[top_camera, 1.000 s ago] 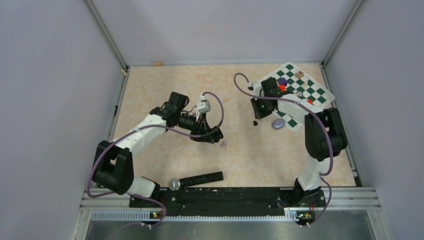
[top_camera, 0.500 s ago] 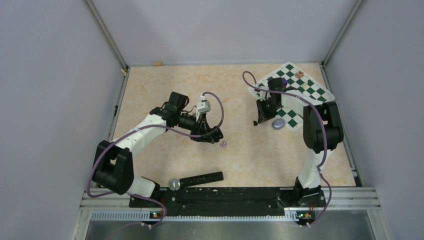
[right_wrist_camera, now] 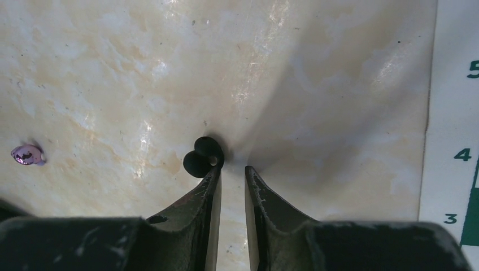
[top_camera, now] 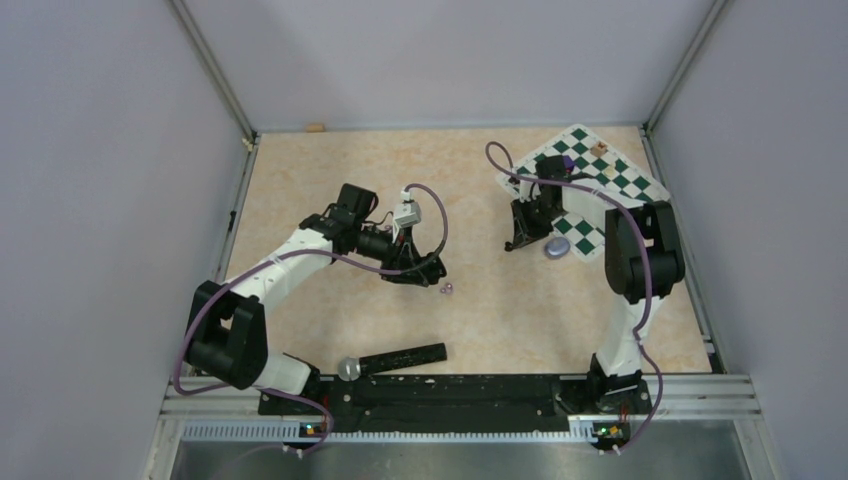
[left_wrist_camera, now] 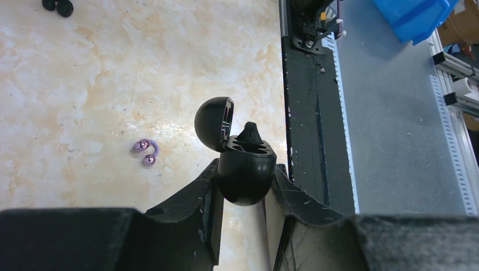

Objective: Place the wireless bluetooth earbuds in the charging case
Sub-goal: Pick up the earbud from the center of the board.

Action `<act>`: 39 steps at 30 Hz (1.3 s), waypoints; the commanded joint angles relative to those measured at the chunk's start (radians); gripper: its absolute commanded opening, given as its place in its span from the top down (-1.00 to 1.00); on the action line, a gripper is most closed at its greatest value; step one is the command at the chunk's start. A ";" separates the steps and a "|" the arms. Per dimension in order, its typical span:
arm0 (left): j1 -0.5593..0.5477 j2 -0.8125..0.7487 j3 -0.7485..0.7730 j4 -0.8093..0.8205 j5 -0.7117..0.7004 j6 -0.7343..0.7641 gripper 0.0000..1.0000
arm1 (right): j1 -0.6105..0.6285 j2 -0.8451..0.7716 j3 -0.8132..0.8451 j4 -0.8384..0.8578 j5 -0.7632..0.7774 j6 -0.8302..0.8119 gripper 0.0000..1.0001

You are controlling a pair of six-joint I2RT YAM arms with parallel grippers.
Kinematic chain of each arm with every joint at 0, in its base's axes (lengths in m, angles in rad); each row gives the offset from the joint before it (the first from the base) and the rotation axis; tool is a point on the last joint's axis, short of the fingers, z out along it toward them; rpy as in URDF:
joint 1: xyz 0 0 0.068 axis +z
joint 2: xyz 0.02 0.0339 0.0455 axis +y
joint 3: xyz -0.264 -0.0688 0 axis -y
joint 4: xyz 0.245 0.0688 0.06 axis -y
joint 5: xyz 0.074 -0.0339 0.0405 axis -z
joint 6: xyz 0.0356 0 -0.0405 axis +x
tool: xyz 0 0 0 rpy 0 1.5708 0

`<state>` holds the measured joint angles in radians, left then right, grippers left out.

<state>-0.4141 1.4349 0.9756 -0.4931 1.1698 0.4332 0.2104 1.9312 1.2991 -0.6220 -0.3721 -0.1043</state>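
1. Marbled beige tabletop (top_camera: 330, 180) is shared by both arms.
2. The black case (left_wrist_camera: 244, 172), lid open, is gripped by the left fingers (left_wrist_camera: 197, 206).
3. The black buds (right_wrist_camera: 202, 158) are seen on the tabletop against one tip of the right fingers (right_wrist_camera: 206, 197), outside their narrow, empty gap, axis slanted.
4. Lilac buds (left_wrist_camera: 146, 153) lie near the case.

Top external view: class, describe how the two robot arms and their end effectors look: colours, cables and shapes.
Both the left arm and right arm have white links and bulky black joints, with a purple cable looping along each. Each end effector has two black, wedge-shaped fingers with pale scuffed edges.
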 commanded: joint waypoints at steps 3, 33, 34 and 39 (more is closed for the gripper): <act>0.002 -0.018 0.003 0.011 0.024 0.013 1.00 | -0.016 0.030 0.035 -0.010 -0.057 0.025 0.55; 0.000 -0.008 0.008 0.010 0.027 0.013 1.00 | -0.095 0.062 -0.054 0.211 -0.381 0.267 0.53; 0.000 -0.007 0.008 0.010 0.026 0.013 1.00 | -0.098 0.060 -0.060 0.227 -0.396 0.278 0.53; 0.000 -0.005 0.011 0.007 0.025 0.012 1.00 | -0.100 0.065 -0.082 0.277 -0.448 0.319 0.53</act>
<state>-0.4141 1.4353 0.9756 -0.4931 1.1698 0.4332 0.1188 1.9858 1.2297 -0.4320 -0.7452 0.1638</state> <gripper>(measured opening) 0.344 0.235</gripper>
